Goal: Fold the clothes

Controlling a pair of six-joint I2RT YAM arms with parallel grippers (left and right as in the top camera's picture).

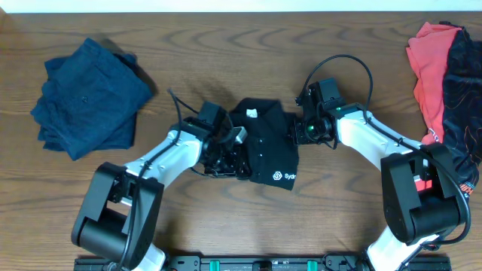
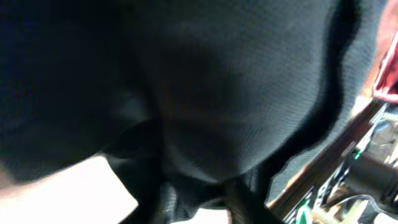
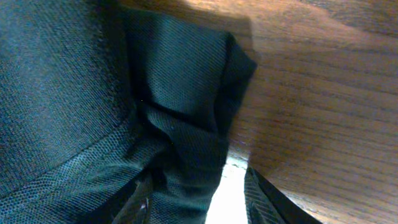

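Wood-grain desk (image 1: pixel 226 45), brown, evenly lit. A thin pale strip runs along its far edge, and a black rail (image 1: pixel 248 263) with green fittings runs along the near edge, between the two arm bases. Nothing more of the room shows. A navy garment (image 1: pixel 90 98) lies in a loose heap at the far left, well apart from both arms. A red garment (image 1: pixel 428 64) and a black one with red print (image 1: pixel 461 90) are piled together at the right edge, touching each other. The black shirt (image 1: pixel 267 147) lies crumpled at desk centre between the two wrists, a small white logo (image 1: pixel 280 176) showing at its near corner. The left arm (image 1: pixel 169 154) reaches in from the left, its jaws buried in the shirt's left side. The left wrist view is filled with blurred black cloth (image 2: pixel 236 93), so I cannot tell whether those jaws are parted or clamped. The right arm (image 1: pixel 369 135) comes in from the right, wrist at the shirt's right edge. In the right wrist view its jaws stand partly apart. A bunched fold of the shirt (image 3: pixel 186 149) drops between them, lying against one finger (image 3: pixel 138 208), and a pale gap separates it from the other finger (image 3: pixel 267 199). The fold seems not to be pinched. Bare desk (image 3: pixel 323 93) shows just beside that fold.
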